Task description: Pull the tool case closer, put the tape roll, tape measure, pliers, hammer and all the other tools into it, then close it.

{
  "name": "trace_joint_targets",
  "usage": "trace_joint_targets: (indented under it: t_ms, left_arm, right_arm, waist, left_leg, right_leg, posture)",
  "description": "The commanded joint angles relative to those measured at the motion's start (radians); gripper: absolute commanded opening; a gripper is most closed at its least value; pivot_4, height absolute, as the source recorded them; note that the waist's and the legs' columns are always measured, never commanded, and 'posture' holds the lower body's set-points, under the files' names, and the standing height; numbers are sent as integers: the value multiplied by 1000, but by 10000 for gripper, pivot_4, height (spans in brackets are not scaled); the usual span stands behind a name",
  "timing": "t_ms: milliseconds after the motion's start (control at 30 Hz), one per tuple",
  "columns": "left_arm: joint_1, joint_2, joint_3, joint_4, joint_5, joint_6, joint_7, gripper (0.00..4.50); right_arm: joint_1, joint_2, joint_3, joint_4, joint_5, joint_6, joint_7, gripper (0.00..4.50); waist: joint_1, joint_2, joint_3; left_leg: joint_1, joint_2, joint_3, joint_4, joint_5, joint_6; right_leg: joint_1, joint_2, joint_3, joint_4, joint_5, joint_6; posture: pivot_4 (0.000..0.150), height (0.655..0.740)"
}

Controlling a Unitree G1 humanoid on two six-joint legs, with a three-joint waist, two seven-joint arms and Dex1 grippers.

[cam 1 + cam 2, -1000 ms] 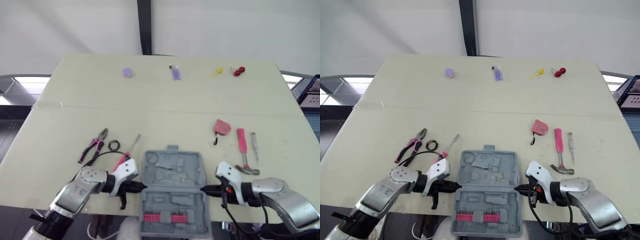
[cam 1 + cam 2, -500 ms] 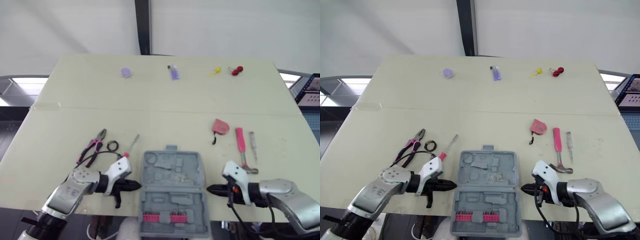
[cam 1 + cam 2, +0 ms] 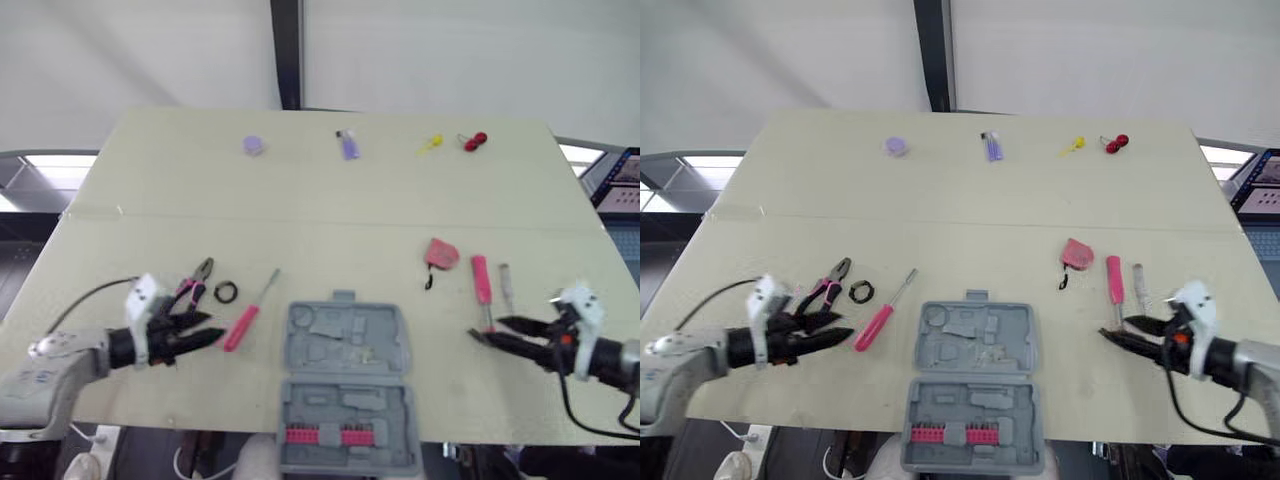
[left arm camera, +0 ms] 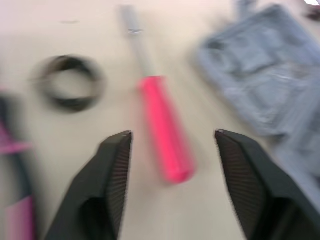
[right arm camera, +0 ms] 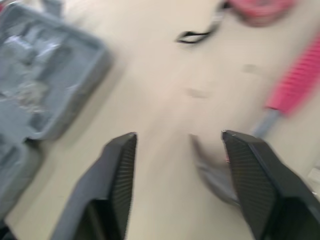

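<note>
Sitting open at the near edge of the pale tabletop (image 3: 300, 215), the grey plastic tool case (image 3: 348, 385) is flanked by both arms. The left end effector (image 3: 203, 329) is spread wide left of the case by the pink-handled screwdriver (image 3: 238, 327). The right end effector (image 3: 488, 331), also wide, is right of the case by the pink-handled hammer (image 3: 481, 283).

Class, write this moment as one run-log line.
tool case: open | left end effector: open, beside screwdriver | right end effector: open, beside hammer
</note>
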Motion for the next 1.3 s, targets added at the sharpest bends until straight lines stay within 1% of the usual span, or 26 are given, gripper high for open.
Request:
trace_joint_targets:
  t_ms: [33,167,300,367,467,700,767,833,967,1033,1167,1300]
  left_arm:
    - [21,21,133,114,43,-89,78,44668]
    - [24,31,257,271,85,-203,178,44668]
    - [-2,36,297,388,125,-307,259,44668]
    - [-20,51,304,461,129,-346,265,44668]
    - [-40,66,291,531,129,-388,257,44668]
    - [-58,63,243,544,137,-425,255,44668]
    - [-71,63,222,536,134,-429,237,44668]
    - [-86,64,195,503,119,-420,201,44668]
    - [-143,53,71,369,54,-365,42,44668]
    - [-184,39,-13,349,69,-391,-15,44668]
    - [-231,13,-177,306,114,-442,-109,44668]
    - [-242,12,-289,316,176,-519,-173,44668]
  right_arm:
    - [-42,-16,-76,148,-37,-113,-36,44582]
    - [-122,-22,-109,392,-113,-295,-116,44582]
    - [-182,-33,-99,538,-151,-404,-130,44582]
    - [-206,-40,-91,596,-168,-446,-132,44582]
    - [-227,-44,-79,644,-183,-481,-122,44582]
    - [-219,-47,-70,635,-176,-496,-102,44582]
    - [-212,-34,-56,591,-169,-484,-86,44582]
    - [-208,-10,-37,484,-134,-433,-63,44582]
    - [-219,53,109,28,-18,-227,-41,44582]
    - [-270,86,204,-148,28,-132,-64,44582]
    - [-366,137,347,-315,65,-47,-58,44582]
    - [-450,184,456,-406,57,3,-83,44582]
  waist:
    - [-2,0,0]
    - [-15,0,0]
    - [-23,0,0]
    - [-27,0,0]
    - [-36,0,0]
    - [-53,0,0]
    - [-53,0,0]
    - [-54,0,0]
    - [-53,0,0]
    - [-49,1,0]
    - [-46,1,0]
    - [-46,0,-1]
  left_leg:
    - [0,0,0,0,0,0]
    - [0,0,2,-1,0,0]
    - [0,0,2,-2,0,0]
    - [1,0,2,-2,0,0]
    - [1,1,3,-3,0,0]
    - [1,1,4,-4,0,0]
    - [2,1,4,-5,0,0]
    - [2,1,5,-5,0,0]
    - [2,2,5,-1,0,0]
    - [2,2,5,0,0,0]
    - [1,1,4,0,0,0]
    - [0,1,4,0,0,0]
  right_leg:
    - [0,0,0,0,0,0]
    - [0,0,0,0,0,0]
    - [0,0,0,0,0,0]
    - [0,0,0,0,0,0]
    - [-1,0,0,0,0,0]
    - [-1,0,0,0,0,0]
    - [-1,0,0,0,0,0]
    - [-1,0,0,0,0,0]
    - [-1,0,0,2,0,0]
    - [-2,0,0,3,0,0]
    - [-3,0,-1,4,0,0]
    - [-3,0,-3,3,0,0]
  posture:
    - [1500,7400]
    - [1500,7400]
    - [1500,7400]
    - [1500,7400]
    - [1500,7400]
    - [1500,7400]
    - [1500,7400]
    - [1500,7400]
    - [1500,7400]
    - [1500,7400]
    - [1500,7400]
    - [1500,7400]
